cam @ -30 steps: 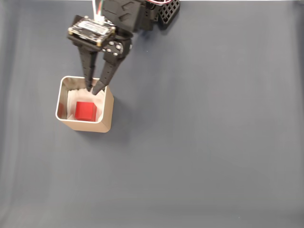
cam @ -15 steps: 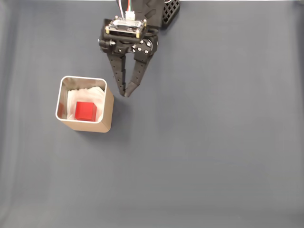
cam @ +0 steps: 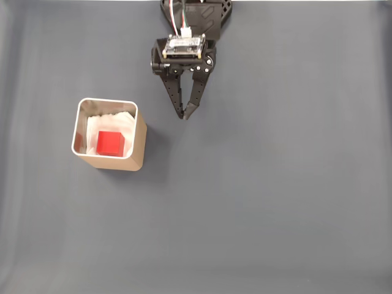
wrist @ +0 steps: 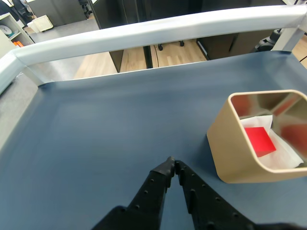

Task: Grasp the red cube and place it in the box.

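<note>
The red cube lies on the white padding inside the box; the gripper, fingertips pressed together (empty), should retreat high, clear of the rim.

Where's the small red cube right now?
The small bright red cube sits inside the tan square box on white padding, at the left of the fixed view, apart from the black gripper, which is up and to its right.
</note>
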`<state>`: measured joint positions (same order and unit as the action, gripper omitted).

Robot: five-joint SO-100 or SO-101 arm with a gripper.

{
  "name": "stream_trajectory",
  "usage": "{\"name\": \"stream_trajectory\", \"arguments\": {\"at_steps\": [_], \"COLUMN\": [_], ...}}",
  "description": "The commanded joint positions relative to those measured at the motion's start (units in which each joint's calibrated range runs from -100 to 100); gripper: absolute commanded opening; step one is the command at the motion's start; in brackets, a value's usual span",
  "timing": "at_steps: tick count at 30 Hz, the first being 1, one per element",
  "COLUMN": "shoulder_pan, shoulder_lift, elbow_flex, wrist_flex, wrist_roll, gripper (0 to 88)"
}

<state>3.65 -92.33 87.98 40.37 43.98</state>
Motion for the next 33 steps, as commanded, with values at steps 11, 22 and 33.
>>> {"name": "stream_trajectory", "arguments": {"at_steps": [11, 22, 33], "shoulder_pan": [2.43, 1.79, 0.51], "shoulder_lift": [-7.5, -7.58, -7.58], "elbow_flex": [11.75, 11.84, 11.84], "wrist_flex": [1.77, 12.6, 23.76], "wrist_roll": [0.49, -1.12, -2.25], "gripper": [0.1, 0.1, 0.1]}}
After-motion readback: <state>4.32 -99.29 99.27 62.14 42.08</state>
